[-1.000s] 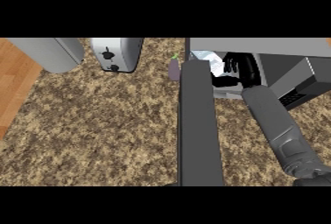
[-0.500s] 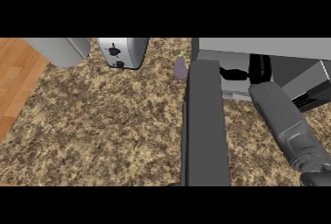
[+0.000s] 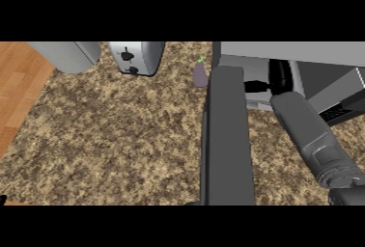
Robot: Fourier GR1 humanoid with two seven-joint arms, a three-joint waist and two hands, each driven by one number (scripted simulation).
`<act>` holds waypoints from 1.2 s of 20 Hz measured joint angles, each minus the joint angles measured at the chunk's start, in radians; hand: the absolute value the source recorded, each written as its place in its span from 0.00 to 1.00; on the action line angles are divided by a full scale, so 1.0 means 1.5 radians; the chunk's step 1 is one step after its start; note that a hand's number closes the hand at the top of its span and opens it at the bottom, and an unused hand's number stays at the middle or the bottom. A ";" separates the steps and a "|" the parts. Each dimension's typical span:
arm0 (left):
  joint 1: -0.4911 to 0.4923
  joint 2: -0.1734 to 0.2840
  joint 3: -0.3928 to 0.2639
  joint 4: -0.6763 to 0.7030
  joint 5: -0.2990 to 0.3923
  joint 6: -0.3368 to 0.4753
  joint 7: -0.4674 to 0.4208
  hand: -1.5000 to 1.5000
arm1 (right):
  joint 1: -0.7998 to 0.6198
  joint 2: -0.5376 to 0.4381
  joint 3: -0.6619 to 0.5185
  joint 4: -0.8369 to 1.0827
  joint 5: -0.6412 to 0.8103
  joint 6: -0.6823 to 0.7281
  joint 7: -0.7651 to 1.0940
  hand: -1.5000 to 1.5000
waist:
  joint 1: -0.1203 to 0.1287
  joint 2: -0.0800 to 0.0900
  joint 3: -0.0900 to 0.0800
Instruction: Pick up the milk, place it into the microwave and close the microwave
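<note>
The right forearm reaches up from the lower right into the open microwave. Its hand shows only as a dark shape inside the cavity, and whether the fingers are curled or straight cannot be told. The milk is not to be made out. The microwave door stands open, edge-on across the speckled surface. The left hand just shows at the lower left edge. A toaster and an eggplant sit near the back.

Speckled brown granite counter meets a wood floor at left.
</note>
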State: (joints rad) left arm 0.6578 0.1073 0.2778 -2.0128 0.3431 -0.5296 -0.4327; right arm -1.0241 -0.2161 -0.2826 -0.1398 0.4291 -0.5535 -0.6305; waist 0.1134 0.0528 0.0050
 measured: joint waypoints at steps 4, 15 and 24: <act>-0.008 -0.005 -0.015 -0.002 -0.011 -0.003 0.001 0.00 | 0.000 0.011 -0.013 0.003 -0.015 0.036 -0.023 0.00 | -0.003 -0.003 0.000; 0.005 -0.037 -0.079 -0.025 -0.056 -0.014 0.012 0.00 | 0.043 0.022 -0.056 0.000 -0.064 0.162 -0.122 0.00 | -0.029 -0.017 -0.001; -0.002 -0.063 -0.156 -0.047 -0.138 0.010 0.018 0.00 | 0.112 0.036 -0.060 -0.026 -0.091 0.262 -0.174 0.00 | -0.060 -0.031 -0.002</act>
State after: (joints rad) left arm 0.6551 0.0125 0.0438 -2.0831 0.1359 -0.5153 -0.4053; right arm -0.8562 -0.1621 -0.3726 -0.1787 0.2930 -0.1599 -0.8910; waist 0.0241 0.0069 0.0014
